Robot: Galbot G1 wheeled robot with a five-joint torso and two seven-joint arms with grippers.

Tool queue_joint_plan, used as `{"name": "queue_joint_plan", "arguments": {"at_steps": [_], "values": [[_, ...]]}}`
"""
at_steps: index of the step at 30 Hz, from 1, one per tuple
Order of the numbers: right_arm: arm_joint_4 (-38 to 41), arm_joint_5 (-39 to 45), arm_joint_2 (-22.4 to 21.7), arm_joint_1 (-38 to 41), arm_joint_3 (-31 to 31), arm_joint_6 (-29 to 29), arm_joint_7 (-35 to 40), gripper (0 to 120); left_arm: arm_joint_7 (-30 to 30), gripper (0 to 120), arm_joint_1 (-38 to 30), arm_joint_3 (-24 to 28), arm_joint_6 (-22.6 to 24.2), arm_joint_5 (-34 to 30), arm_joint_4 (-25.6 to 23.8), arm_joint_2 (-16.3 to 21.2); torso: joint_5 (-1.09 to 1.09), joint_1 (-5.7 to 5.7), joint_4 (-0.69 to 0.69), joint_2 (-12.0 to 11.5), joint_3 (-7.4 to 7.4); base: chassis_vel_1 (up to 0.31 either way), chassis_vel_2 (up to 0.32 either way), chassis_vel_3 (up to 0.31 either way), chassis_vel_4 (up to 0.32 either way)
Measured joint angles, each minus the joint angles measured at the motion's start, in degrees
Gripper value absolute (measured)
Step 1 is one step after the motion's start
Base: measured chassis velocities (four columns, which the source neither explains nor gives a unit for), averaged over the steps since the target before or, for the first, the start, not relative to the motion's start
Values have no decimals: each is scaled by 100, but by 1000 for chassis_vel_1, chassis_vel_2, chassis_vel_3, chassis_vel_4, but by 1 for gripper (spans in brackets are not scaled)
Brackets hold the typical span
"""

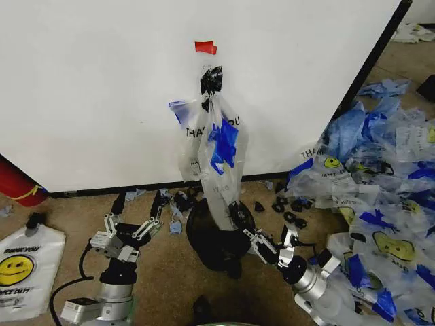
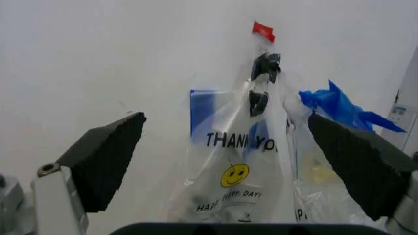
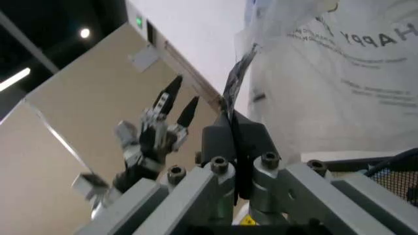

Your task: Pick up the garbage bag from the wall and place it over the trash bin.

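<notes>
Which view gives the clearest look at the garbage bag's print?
The left wrist view: the garbage bag faces the camera, THANK YOU and smiley readable. The head view shows it whole but twisted; the right wrist view shows it close, with partial lettering.

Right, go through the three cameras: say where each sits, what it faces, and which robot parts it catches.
Head view: high, looking down at the garbage bag hanging on the wall above the trash bin; left gripper and right gripper below.
Left wrist view: faces the wall and bag between its open fingers.
Right wrist view: its closed fingers pinch bag plastic; the left gripper beyond.
All three share the bag.
</notes>
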Motion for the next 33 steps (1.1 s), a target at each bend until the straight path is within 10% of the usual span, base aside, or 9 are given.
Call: {"name": "queue_joint_plan", "arguments": {"at_steps": [33], "values": [[-360,-682,-235,66,238,-286,-1242,0,71,99,-337,155,258,-579,-204,593,0,0,0,0,0,0,0,0,0]]}}
